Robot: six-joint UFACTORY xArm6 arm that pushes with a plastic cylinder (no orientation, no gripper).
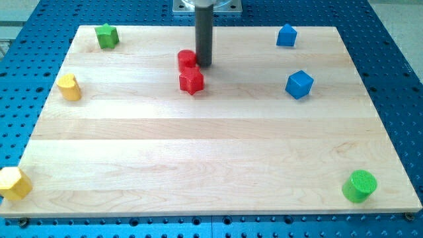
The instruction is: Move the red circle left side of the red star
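Observation:
The red circle (187, 60) is a short cylinder on the wooden board (211, 152), near the view's top centre. The red star (192, 81) sits just below it, touching or nearly touching. The dark rod comes down from the view's top, and my tip (203, 64) rests at the red circle's right side, right against it and just above and to the right of the red star.
A green star-like block (106, 36) is at the top left. A yellow cylinder (69, 87) is at the left edge, a yellow block (13, 183) at the bottom left corner. Two blue blocks (286, 35) (299, 84) are at the right. A green cylinder (359, 186) is at the bottom right.

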